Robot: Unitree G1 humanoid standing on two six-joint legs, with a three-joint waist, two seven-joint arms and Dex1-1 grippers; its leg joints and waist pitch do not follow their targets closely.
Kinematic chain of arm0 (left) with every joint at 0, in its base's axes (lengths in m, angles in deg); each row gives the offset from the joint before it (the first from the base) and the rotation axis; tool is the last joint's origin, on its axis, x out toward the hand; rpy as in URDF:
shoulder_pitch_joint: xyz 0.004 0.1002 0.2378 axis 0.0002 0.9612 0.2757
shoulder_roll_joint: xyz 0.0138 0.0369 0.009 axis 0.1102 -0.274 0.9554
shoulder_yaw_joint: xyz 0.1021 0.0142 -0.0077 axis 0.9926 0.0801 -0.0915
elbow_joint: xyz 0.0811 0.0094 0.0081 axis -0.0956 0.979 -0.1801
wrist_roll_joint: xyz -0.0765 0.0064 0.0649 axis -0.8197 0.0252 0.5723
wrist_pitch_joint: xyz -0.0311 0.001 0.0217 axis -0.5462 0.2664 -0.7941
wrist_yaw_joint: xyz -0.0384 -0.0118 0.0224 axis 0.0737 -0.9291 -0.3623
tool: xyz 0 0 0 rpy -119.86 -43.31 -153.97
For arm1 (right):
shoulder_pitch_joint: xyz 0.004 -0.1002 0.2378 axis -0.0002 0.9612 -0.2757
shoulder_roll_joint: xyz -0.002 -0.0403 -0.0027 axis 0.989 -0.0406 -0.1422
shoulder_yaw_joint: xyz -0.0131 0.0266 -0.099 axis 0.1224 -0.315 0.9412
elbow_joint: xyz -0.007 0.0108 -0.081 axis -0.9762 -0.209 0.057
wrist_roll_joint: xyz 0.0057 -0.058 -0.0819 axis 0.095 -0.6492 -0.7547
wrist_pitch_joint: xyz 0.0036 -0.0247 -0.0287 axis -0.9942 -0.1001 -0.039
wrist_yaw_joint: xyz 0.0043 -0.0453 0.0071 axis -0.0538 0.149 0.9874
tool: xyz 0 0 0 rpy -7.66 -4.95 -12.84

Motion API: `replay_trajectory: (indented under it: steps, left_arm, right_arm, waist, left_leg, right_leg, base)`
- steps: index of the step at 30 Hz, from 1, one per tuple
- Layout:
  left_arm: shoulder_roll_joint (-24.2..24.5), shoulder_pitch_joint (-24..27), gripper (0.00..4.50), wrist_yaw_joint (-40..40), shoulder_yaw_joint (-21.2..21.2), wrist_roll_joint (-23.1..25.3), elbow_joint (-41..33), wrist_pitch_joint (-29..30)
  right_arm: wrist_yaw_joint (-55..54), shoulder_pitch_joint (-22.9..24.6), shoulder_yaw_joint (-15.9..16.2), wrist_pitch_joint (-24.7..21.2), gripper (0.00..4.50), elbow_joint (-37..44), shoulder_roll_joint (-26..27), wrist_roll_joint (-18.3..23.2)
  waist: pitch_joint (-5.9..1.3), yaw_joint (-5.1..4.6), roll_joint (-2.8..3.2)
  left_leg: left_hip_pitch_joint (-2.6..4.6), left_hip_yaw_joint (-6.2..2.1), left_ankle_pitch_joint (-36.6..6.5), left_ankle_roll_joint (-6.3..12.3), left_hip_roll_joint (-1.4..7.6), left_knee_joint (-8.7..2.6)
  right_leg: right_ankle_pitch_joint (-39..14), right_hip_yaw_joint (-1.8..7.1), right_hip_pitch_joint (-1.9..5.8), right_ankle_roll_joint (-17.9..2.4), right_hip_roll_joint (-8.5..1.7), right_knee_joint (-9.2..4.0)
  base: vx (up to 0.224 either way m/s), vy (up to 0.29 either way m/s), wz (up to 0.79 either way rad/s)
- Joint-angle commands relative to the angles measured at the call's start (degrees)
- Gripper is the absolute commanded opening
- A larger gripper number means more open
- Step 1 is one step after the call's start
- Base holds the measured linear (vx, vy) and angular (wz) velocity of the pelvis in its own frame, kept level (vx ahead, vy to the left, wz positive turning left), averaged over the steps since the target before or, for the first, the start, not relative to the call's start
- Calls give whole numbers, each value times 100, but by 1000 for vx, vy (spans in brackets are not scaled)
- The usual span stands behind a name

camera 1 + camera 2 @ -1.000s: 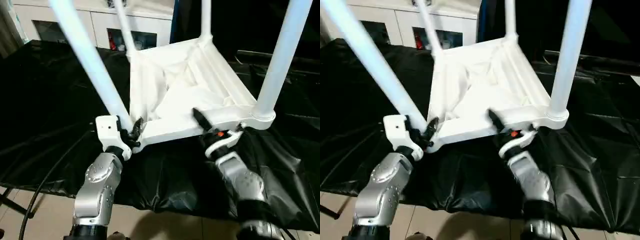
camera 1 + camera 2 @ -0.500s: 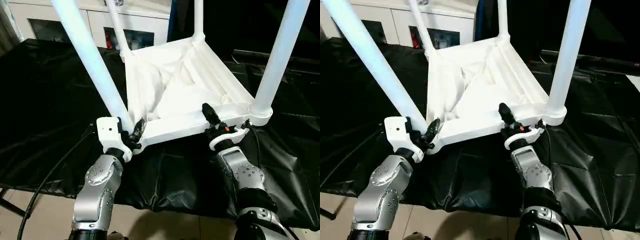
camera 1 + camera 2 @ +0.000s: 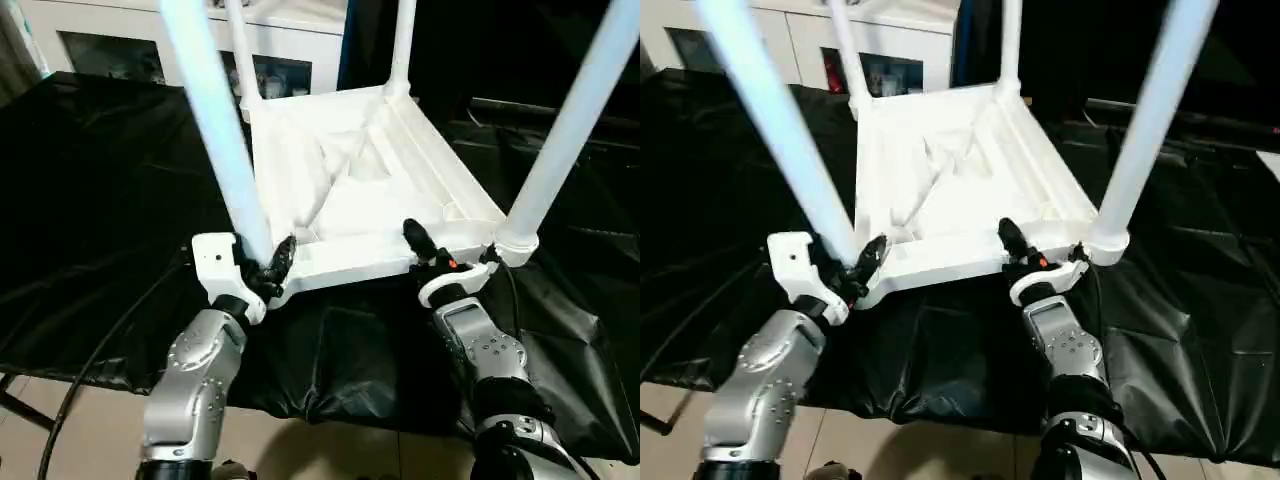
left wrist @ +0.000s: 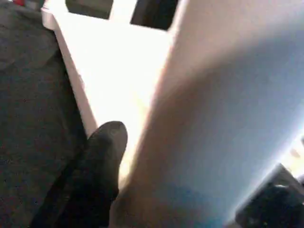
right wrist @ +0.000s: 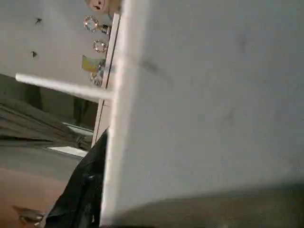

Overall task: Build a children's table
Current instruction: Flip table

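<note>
Table pos.: children's table (image 3: 350,190) upside down on black sheet (image 3: 90,200), ribbed underside up, four legs pointing up; near edge twd robot.
Near-left leg (image 3: 215,120): seated in corner socket, leans slightly; blurred.
Near-right leg (image 3: 565,125): seated in corner socket, collar at base visible.
Far legs: two, at far corners, upright; tops cut off by frame edge.
L gripper (image 3: 268,272): at near-left corner, by base of near-left leg. One black finger (image 4: 102,161) lies against table rim beside the leg, second finger on leg's other side. Jaws partly apart, straddling leg base/corner; firm clamp or not: can't tell.
R gripper (image 3: 428,255): at near edge, just left of near-right corner. One black finger up over rim, on table's inner side. Jaws nearly closed, set across rim; pressing or not: can't tell.
Background: white cabinet (image 3: 130,45) w/ glass doors behind sheet.
Floor: light tiles at near-left.
</note>
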Motion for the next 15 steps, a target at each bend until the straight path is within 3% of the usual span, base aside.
replay_trajectory:
  steps: [1,6,10,13,15]
  left_arm:
    - [130,107,335,-140,-55,-35,-131,95]
    - [986,596,336,-801,-230,-163,-607,67]
    - [1655,743,336,-1499,-110,-341,-986,474]
    - [1888,750,336,-1765,21,-437,-1146,684]
    - [2071,753,336,-1951,151,-517,-1320,765]
  right_arm:
    - [-137,-164,-94,302,202,454,-242,-122]
    - [-440,-205,-218,540,200,772,-436,-286]
    - [-760,-293,-378,815,200,850,-589,-361]
    - [-859,-298,-346,829,199,999,-640,-428]
    - [-886,-237,-201,753,199,1217,-742,-624]
  waist:
    - [-403,21,-10]
    - [-382,50,29]
    - [-367,108,66]
    - [-360,150,59]
    - [-370,157,36]
  left_leg:
    - [99,36,-848,113,106,-381]
    - [141,28,-1135,-52,112,-415]
    - [216,42,-1460,-189,105,-423]
    - [205,43,-1556,-267,96,-436]
    - [147,34,-1436,-276,80,-441]
  right_leg:
    - [-925,175,286,-850,-202,-299]
    - [-1250,177,247,-742,-189,-322]
    - [-1474,189,180,-644,-161,-328]
    - [-1494,208,181,-600,-152,-314]
    - [-1446,220,219,-561,-165,-289]
  base:
    - [0,0,0]
    - [0,0,0]
    - [0,0,0]
    - [0,0,0]
    - [0,0,0]
